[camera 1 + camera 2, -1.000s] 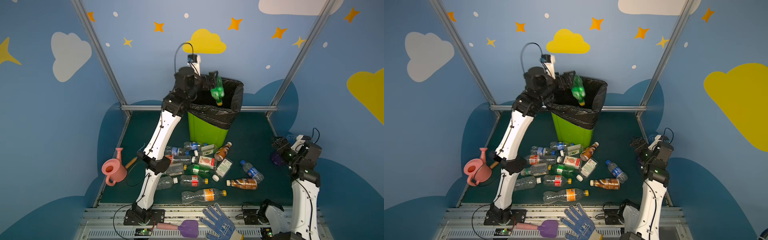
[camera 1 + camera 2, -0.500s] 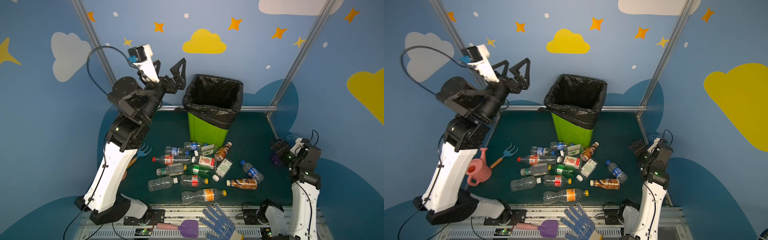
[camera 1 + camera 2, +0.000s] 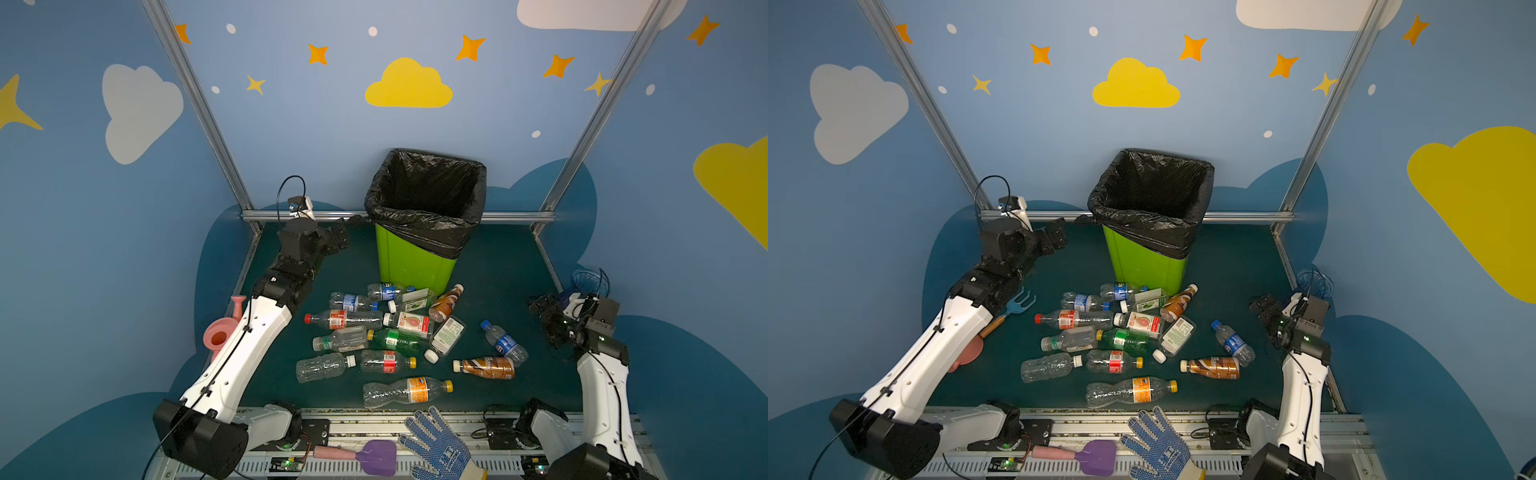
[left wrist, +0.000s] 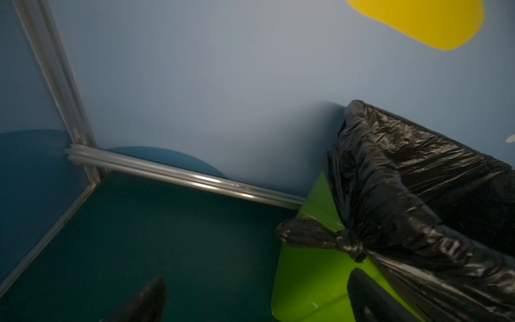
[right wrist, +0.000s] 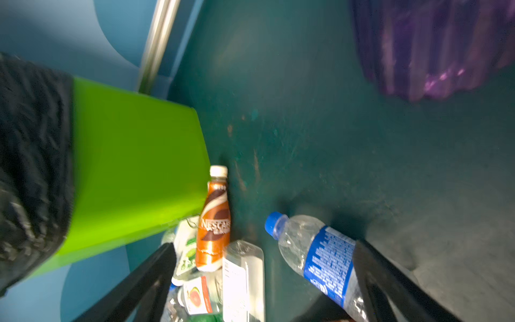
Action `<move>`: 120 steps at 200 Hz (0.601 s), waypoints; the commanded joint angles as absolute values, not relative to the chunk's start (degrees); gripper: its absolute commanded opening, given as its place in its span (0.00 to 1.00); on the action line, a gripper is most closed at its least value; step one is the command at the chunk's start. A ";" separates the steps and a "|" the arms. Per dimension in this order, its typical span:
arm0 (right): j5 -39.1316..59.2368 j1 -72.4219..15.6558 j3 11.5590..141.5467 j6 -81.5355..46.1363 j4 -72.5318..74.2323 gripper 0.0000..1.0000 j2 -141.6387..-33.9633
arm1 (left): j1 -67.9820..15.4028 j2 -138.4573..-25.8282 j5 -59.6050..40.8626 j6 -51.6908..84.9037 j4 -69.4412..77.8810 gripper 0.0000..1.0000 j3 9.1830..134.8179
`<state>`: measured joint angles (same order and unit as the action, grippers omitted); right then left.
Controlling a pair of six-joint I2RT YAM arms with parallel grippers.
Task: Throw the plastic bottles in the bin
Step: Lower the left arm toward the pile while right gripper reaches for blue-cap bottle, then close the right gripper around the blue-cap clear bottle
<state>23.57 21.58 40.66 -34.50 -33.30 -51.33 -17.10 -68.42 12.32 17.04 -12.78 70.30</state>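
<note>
Several plastic bottles (image 3: 395, 340) lie in a loose pile on the dark green mat in front of the bin (image 3: 415, 266), which is lime green with a black bag over its rim. My left gripper (image 3: 340, 237) hangs low just left of the bin, open and empty. In the left wrist view the left gripper (image 4: 257, 284) frames bare mat and the bin's wall (image 4: 303, 276). My right gripper (image 3: 540, 307) is open at the mat's right edge. In the right wrist view the right gripper (image 5: 264, 249) points at a blue-labelled bottle (image 5: 326, 259) and a brown coffee bottle (image 5: 213, 223).
A pink watering can (image 3: 220, 332) and a blue toy rake (image 3: 1017, 303) lie behind my left arm. A purple ribbed vase (image 5: 432, 47) stands beside my right gripper. A dotted work glove (image 3: 440, 444) and a purple spade (image 3: 374, 455) rest on the front rail.
My left gripper was above the bin with a green bottle, swung up and left empty, and now sits low beside the bin. The green bottle is gone from sight. The right arm barely moved.
</note>
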 commanded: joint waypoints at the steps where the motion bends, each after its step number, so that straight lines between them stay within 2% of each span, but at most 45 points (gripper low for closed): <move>1: 21.07 18.41 39.78 -30.40 -37.08 0.98 -52.13 | -15.84 -63.92 11.36 21.97 -12.61 1.00 67.08; 39: 19.53 12.94 38.76 -27.34 -38.81 0.95 -55.06 | -12.42 -61.36 9.65 25.84 -15.49 1.00 59.99; 62: 16.89 6.57 38.89 -26.73 -39.60 0.91 -57.97 | -11.35 -60.28 8.47 27.49 -15.96 1.00 56.64; 84: 13.34 1.26 39.61 -26.15 -40.96 0.91 -60.92 | -10.83 -59.39 7.76 28.32 -16.32 1.00 54.78; 120: 8.38 -2.09 39.99 -25.51 -42.39 0.92 -63.97 | -10.20 -58.56 7.05 28.82 -16.26 1.00 53.53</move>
<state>14.02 -0.51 39.42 -26.79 -39.53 -62.92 -10.81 -59.92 8.12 27.75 -16.38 53.63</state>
